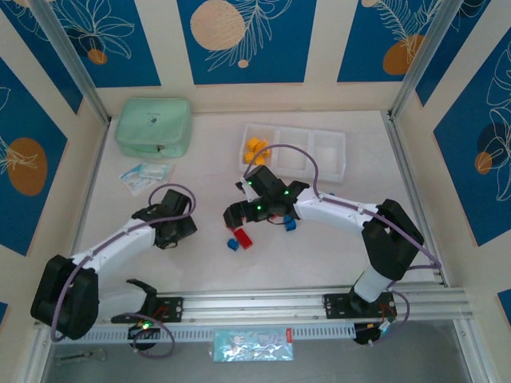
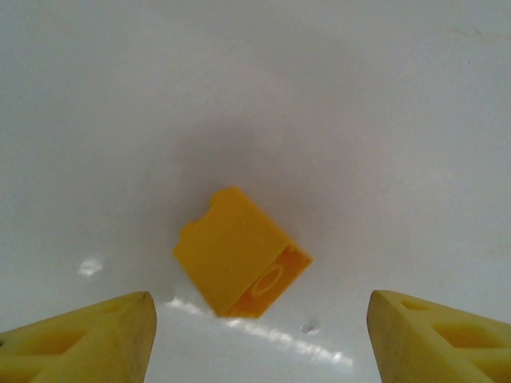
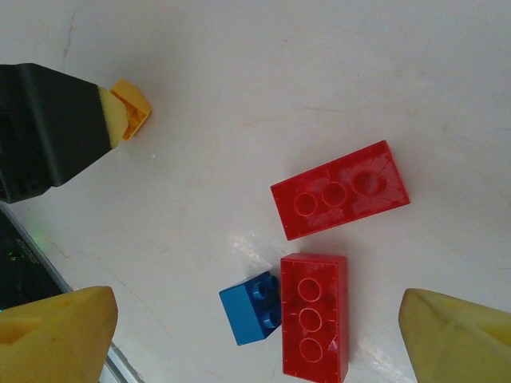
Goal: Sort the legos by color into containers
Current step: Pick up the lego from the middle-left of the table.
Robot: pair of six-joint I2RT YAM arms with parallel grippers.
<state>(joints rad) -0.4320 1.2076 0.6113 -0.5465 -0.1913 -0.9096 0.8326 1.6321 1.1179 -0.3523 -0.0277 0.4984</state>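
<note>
Two claws, both with fingers spread and holding nothing, hang low over the desk (image 1: 207, 159), just beyond the metal rail (image 1: 263, 302) at the near edge. My left claw (image 2: 259, 319) looks straight down on a single yellow brick (image 2: 239, 254). It is tipped so its hollow underside shows, and it lies between the fingers but touches neither. My right claw (image 3: 257, 319) hovers above a small cluster: one red brick (image 3: 314, 316) touching a blue brick (image 3: 254, 307), and a second red brick (image 3: 342, 190) just beside them. From overhead, a second blue brick (image 1: 291, 226) sits by the right wrist. I judge we are partway through: several yellow bricks (image 1: 255, 149) lie in the left compartment of the tray (image 1: 329, 153) at the far side, while its middle and right compartments look bare from here. The step in hand is a pickup on the left side only. Next I'd lower the left claw, close across the yellow brick's flat sides, then carry it to that yellow compartment. Room is the catch, since the claws are near each other and a left fingertip shows in the right wrist view, so I'd move one arm at a time. The left arm's path to the tray passes close by the right arm. The mint pouch (image 1: 153, 126) and a small packet (image 1: 145, 175) lie far left, well apart from that path.
</note>
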